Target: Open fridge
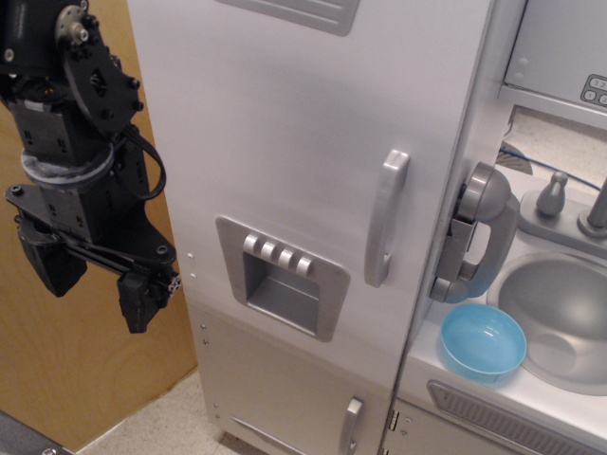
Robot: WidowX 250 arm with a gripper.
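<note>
The tall silver-grey fridge [303,161] fills the middle of the view. Its large door is shut. The grey vertical bar handle [386,218] sits at the door's right edge. The recessed four-button dispenser panel [282,275] is at the door's lower left. My black gripper [95,277] hangs at the left, off the fridge's left side and well away from the handle. Its two fingers [140,299] are spread apart and hold nothing.
A small lower door with a short handle [352,425] is below the big door. To the right are a grey toy phone [474,232], a blue bowl [484,341], a sink [560,318] with a tap, and a button unit [569,47]. A wooden wall [66,379] stands behind my arm.
</note>
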